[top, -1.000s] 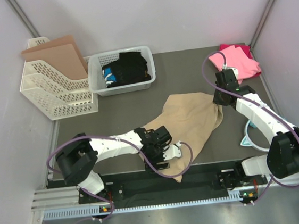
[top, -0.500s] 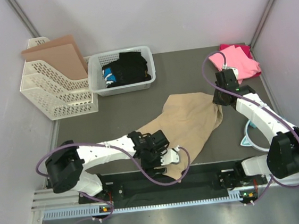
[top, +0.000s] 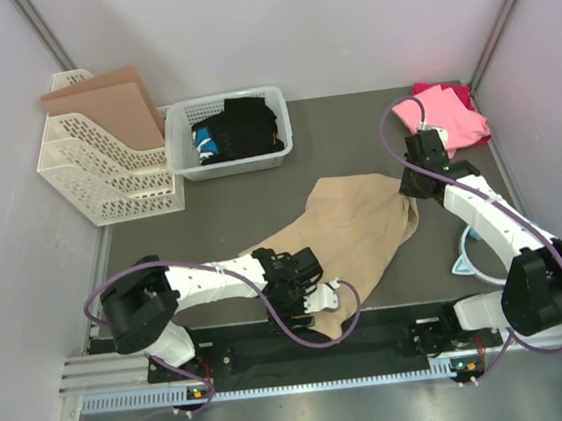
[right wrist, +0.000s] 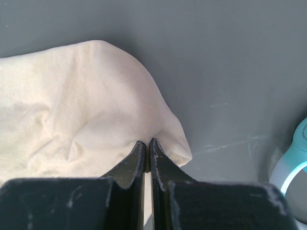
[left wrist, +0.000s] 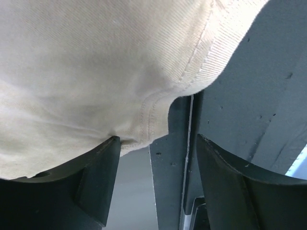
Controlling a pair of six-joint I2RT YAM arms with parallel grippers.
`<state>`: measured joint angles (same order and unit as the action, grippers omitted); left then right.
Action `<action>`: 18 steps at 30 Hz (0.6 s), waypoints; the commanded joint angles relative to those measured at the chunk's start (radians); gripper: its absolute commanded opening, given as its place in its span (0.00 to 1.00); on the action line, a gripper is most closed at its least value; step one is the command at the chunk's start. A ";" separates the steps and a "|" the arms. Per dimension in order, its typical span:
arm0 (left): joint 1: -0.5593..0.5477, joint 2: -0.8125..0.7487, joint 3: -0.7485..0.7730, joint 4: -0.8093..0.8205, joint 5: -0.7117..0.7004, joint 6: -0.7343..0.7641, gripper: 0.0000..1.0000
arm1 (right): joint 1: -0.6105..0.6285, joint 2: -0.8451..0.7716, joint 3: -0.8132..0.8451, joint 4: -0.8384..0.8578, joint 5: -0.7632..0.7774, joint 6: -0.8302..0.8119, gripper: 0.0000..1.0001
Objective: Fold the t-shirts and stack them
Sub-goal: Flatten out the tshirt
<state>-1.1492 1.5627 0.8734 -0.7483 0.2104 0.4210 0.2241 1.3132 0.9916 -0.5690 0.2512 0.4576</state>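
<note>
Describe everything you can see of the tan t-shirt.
The tan t-shirt is soft, finely ribbed knit cloth with a stitched hem, lying crumpled and unfolded on the dark table. The right gripper is shut, its fingers pinching a fold at the shirt's far right corner. At the near edge the left gripper stands open, the hem touching one finger.

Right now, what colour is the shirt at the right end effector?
Beige t-shirt; best in right wrist view.

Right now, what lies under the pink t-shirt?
A darker magenta cloth peeks out at the far edge of the pink t-shirt; the rest of it is covered.
</note>
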 commanded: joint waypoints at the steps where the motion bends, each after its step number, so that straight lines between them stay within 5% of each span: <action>1: -0.006 0.054 -0.007 0.089 -0.003 0.012 0.65 | -0.006 -0.031 0.036 0.029 -0.010 0.018 0.00; 7: -0.006 0.097 0.012 0.118 -0.022 0.018 0.45 | -0.005 -0.037 0.028 0.031 -0.012 0.018 0.00; 18: -0.004 0.146 0.010 0.158 0.010 -0.008 0.37 | -0.006 -0.043 0.015 0.034 -0.004 0.013 0.00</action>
<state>-1.1481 1.6318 0.9222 -0.7506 0.1413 0.4171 0.2241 1.3090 0.9909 -0.5682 0.2409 0.4583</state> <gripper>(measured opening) 0.398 0.018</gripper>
